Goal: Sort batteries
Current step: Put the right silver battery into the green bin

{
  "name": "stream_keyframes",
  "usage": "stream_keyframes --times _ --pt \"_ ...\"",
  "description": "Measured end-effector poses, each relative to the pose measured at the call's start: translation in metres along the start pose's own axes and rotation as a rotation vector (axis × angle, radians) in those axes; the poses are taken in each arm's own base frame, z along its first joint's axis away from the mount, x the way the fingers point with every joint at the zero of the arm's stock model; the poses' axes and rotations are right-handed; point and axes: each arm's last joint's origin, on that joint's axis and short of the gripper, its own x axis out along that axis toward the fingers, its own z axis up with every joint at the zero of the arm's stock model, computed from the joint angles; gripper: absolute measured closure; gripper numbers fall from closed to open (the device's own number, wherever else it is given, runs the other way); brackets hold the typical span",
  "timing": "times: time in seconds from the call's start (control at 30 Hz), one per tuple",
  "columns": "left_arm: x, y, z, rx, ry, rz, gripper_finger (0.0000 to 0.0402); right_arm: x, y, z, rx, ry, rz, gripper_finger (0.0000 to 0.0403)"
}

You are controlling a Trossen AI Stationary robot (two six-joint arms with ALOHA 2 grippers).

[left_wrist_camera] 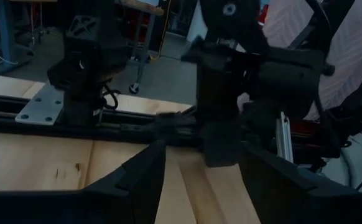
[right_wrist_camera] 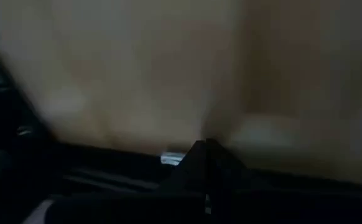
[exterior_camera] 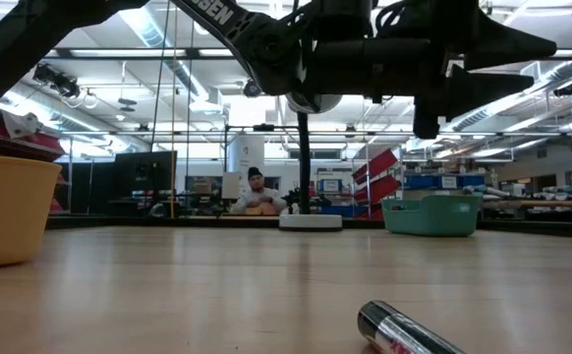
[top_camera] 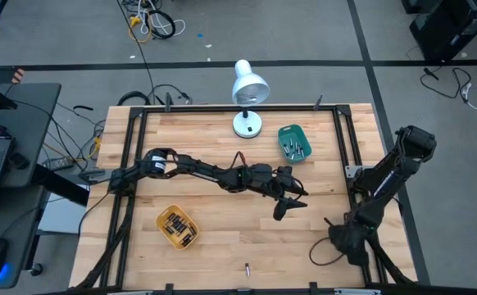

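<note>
High view: left gripper [top_camera: 292, 202] is hovering well in front of the lamp [top_camera: 249, 92] base, fingers spread, holding nothing. Right gripper [right_wrist_camera: 207, 149] is sitting closed, empty, well away from it. One battery [top_camera: 247, 267] is lying far from the lamp, at the table's [top_camera: 222, 246] near edge.

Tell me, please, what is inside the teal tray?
The teal tray holds a few silvery batteries lying loose. How many exactly is unclear; in the low view its wall hides them.

Overhead camera looks straight down on my whole table [top_camera: 222, 246]. Low camera sits at tabletop level, facing across toward the lamp [exterior_camera: 306, 147], also seen from above. My left wrist camera faces my right arm [left_wrist_camera: 231, 81]; right wrist camera hugs the wood.
</note>
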Motion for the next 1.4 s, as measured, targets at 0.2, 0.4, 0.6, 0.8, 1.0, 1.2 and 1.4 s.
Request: stream_keyframes --times 0.2,0.4,0.6,0.8,1.0,1.2,1.4 --pt "0.000 0.000 0.000 0.000 0.001 0.001 0.0186 -0.025 -0.009 0.006 -0.017 0.035 -0.191 0.0403" --pt "0.000 0.000 0.000 0.001 -0.007 0.017 0.0186 -0.046 -0.006 0.015 -0.108 0.016 -0.222 0.0403" --pt "0.000 0.000 0.001 0.002 -0.014 0.020 0.0186 -0.063 -0.004 0.027 -0.096 -0.046 -0.230 0.0394" --pt "0.000 0.000 0.001 0.000 -0.014 0.019 0.0186 -0.064 -0.018 0.031 -0.086 0.022 -0.238 0.0305" --pt "0.000 -0.001 0.000 -0.008 -0.006 -0.005 0.0186 -0.048 -0.027 0.039 -0.041 0.139 -0.216 0.0158" --pt "0.001 -0.003 -0.001 -0.014 0.001 -0.009 0.0186 -0.040 -0.035 0.040 0.060 0.140 -0.205 0.0072" --pt "0.000 -0.001 -0.001 -0.010 0.003 -0.005 0.0186 -0.030 -0.033 0.033 0.001 0.213 -0.112 0.0086"
